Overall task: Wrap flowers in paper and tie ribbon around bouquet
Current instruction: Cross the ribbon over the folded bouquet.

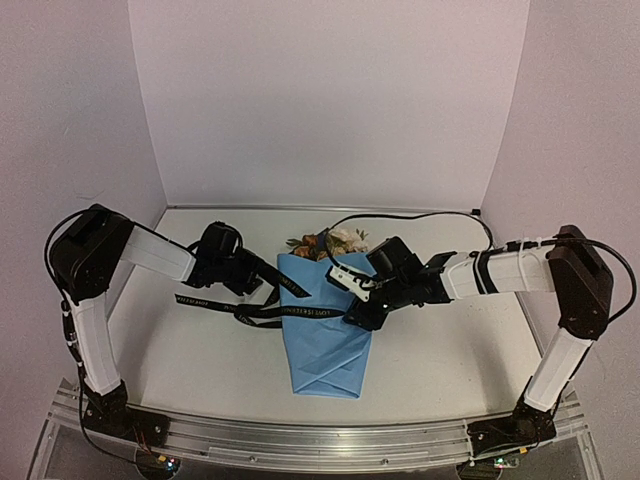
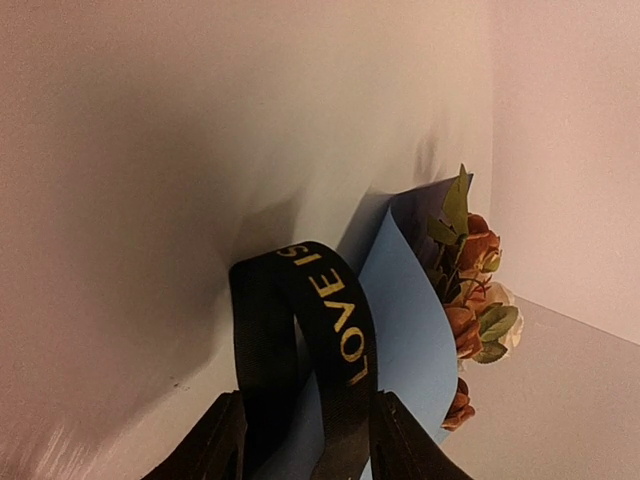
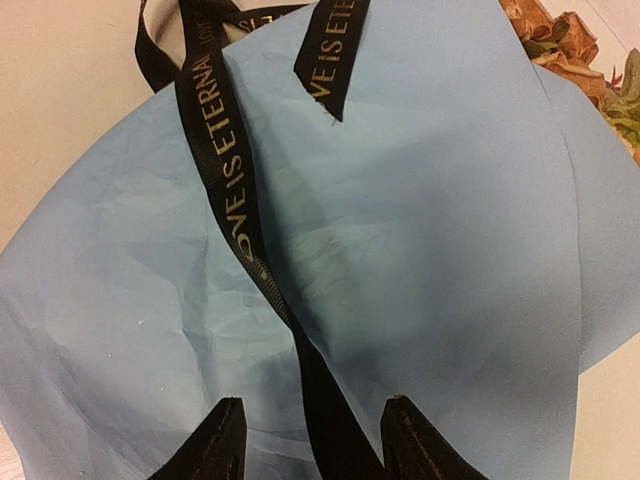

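From above, the bouquet lies mid-tabletop, ribbon across its waist, white walls close round. Left wrist: my left tool is open around a ribbon loop near the flowers. Right wrist: ribbon runs between the half-parted jaws of my right tool; gripped or not, I cannot tell. I'd pull both ends evenly, keeping it flat, so the paper doesn't crumple.

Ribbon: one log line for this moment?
bouquet wrapped, on table | ribbon across bouquet, no knot seen | left pincer open around ribbon loop | right pincer: ribbon runs through, grip unclear
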Tool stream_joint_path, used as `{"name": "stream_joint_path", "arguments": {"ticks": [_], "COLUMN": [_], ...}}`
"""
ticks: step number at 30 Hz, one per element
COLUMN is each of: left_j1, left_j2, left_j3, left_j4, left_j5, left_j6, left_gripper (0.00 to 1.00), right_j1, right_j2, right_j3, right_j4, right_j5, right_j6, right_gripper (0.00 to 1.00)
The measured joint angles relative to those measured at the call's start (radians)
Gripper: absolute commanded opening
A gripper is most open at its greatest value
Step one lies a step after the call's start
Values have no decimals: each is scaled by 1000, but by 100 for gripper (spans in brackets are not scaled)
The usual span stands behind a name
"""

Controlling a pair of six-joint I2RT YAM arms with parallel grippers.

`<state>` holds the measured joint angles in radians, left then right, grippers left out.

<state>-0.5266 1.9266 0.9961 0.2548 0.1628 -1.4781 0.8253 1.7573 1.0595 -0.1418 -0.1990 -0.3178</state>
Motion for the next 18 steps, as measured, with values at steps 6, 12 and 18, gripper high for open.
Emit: {"name": "stream_joint_path", "arguments": {"ticks": [6, 12, 18], "left_j1": [1, 4, 4], "left_j2": [34, 46, 44], "left_j3": [25, 32, 51], "left_j4": [43, 59, 47], "left_j5": [19, 43, 58], "left_j6": [-10, 1, 55], "left_gripper": [15, 0, 0], "right_j1": [0, 0, 1], "right_j2": [3, 25, 66], "right_j3": [8, 32, 51], "right_j4": [-12, -22, -37], "right_j5": [-7, -26, -23], "right_j6": [-36, -90, -128], "right_gripper": [47, 46, 30]}}
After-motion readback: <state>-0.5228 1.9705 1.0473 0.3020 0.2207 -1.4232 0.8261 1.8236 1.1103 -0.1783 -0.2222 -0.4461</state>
